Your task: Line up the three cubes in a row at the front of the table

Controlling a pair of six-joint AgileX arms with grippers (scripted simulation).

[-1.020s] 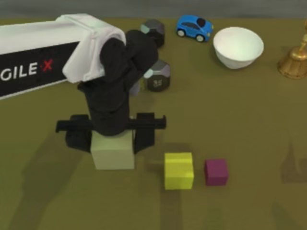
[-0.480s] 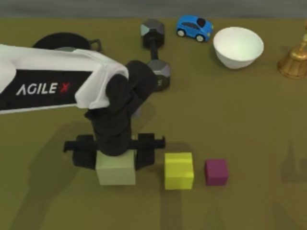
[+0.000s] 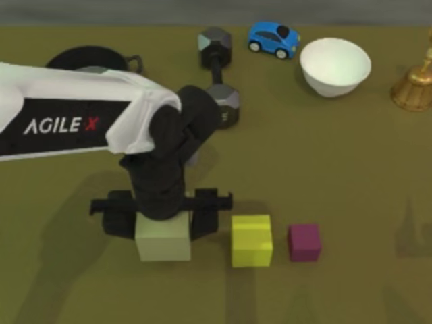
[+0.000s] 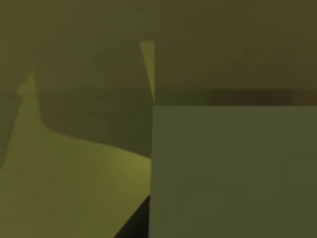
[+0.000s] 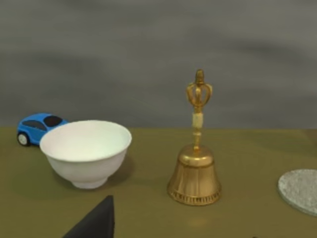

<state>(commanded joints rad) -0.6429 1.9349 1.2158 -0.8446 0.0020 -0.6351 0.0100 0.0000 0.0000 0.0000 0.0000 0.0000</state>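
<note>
Table (image 3: 351,169) unchanged: left tool (image 3: 162,216) still straddles pale cube (image 3: 164,243).

Dim, even light; soft shadows

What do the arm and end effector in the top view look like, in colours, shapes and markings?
The left arm has a white shell with a black side panel that bears white "AGILEX" lettering with a red X. Past it come rounded matte black wrist housings. The left end effector is black too: a flat crossbar with two blocky fingers. No cables show. The right arm is outside the top view.
</note>
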